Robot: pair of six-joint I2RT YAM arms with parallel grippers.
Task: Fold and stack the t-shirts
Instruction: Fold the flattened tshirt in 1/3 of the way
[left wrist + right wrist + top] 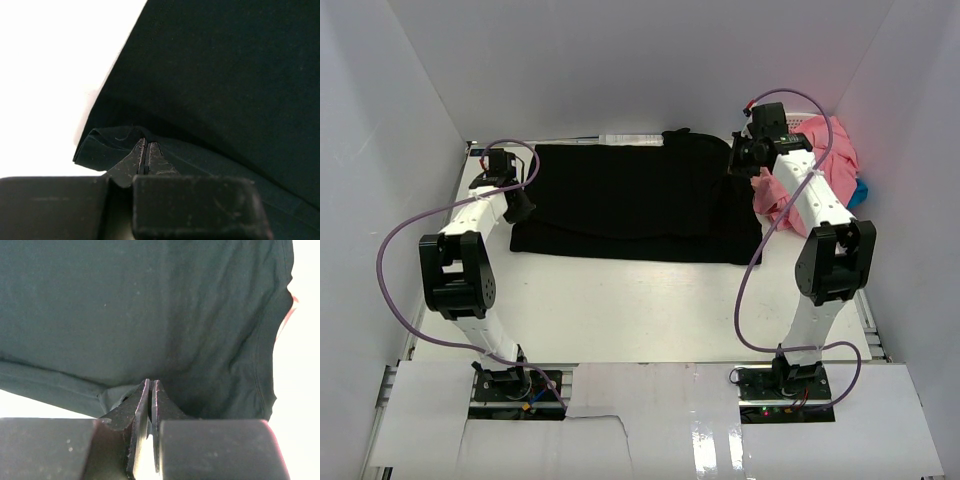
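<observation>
1. Black cotton t-shirt (635, 200), plain and soft, is held partly lifted off the white table (640, 300) between the two grippers. Its near part is doubled over into a second layer.
2. Left gripper (146, 146) has its two dark fingers pressed together, pinching the shirt's left edge. The folded cloth bunches up right at the fingertips, and the rest stretches away beyond them and to their right.
3. Right gripper (151, 384) is likewise clamped together on the shirt's right side. Wrinkles draw in toward its fingertips, and a stitched hem runs down just right of the fingers.
4. Crumpled salmon-pink t-shirts (825, 150) sit in a heap to the right of the right gripper's fingers, just beside the black shirt's edge.
</observation>
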